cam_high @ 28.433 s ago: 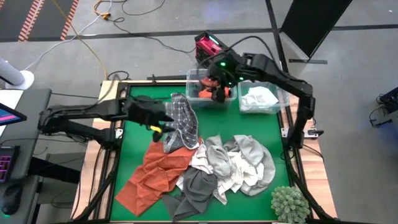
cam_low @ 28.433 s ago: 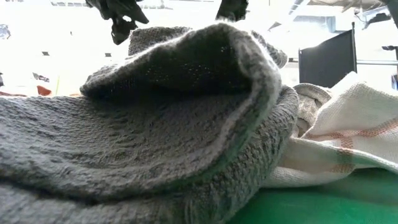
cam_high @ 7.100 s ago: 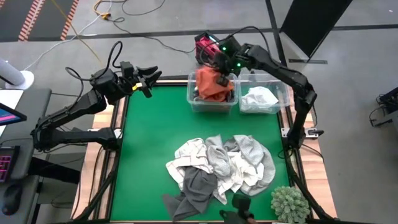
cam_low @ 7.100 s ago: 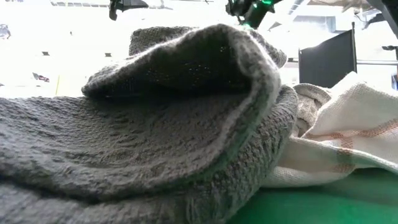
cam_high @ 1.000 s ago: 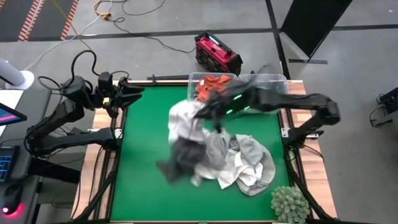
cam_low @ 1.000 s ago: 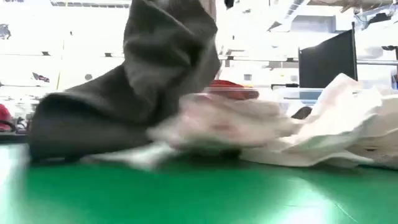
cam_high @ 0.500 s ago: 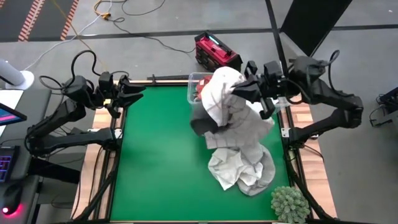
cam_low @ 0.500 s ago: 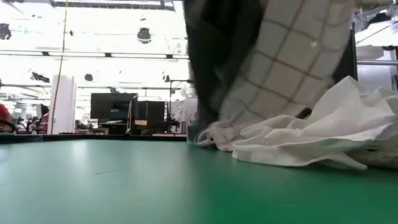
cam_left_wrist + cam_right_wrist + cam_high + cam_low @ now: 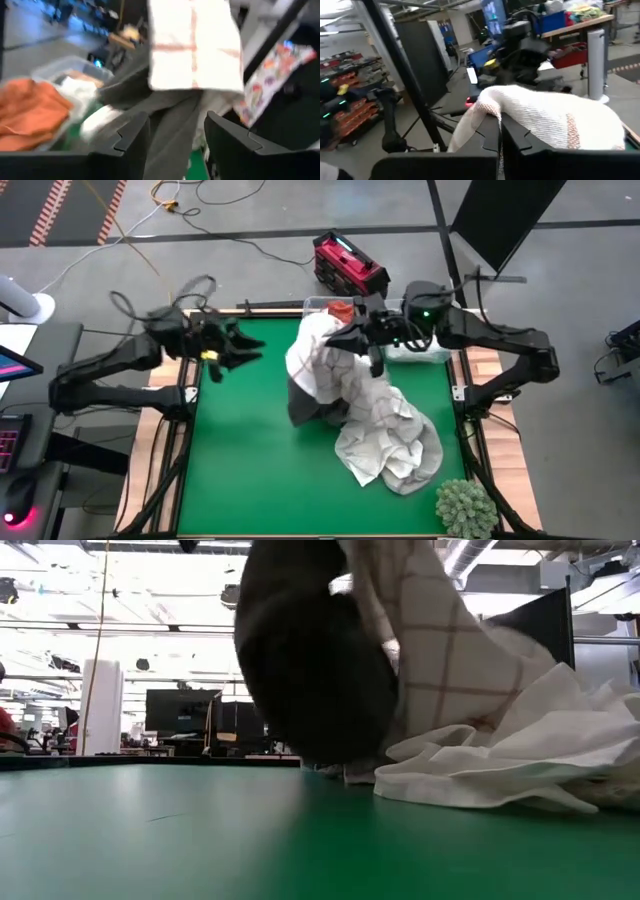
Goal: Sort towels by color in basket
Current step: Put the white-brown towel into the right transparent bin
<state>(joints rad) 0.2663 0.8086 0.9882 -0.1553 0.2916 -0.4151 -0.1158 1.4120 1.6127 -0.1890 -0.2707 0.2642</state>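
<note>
High view shows you the biggest change first: the towel pile (image 9: 385,445) that spread across the near middle of the desk (image 9: 240,450) a few seconds ago is now a small heap at the near right, because the right pincer (image 9: 352,340) has hauled a bundle off it. Half a second ago that bundle hung over the far bins; now it has swung back left over the far middle of the desk. That bundle is mixed, a checked towel (image 9: 325,355) wrapped round a dark grey towel (image 9: 315,405), so you cannot yet drop it in one bin by colour; I judge it needs separating first.

The bundle hangs with its long axis near vertical, top pinched in the right pincer, which is clamped shut on the checked cloth, and its dark lower end points down, close above the desk in the low view. The orange towels (image 9: 338,310) already lie in the left bin (image 9: 310,305) at the far edge.

Your left pincer (image 9: 237,345) has come in from the far left corner toward the bundle, fingers partly apart and holding nothing.
</note>
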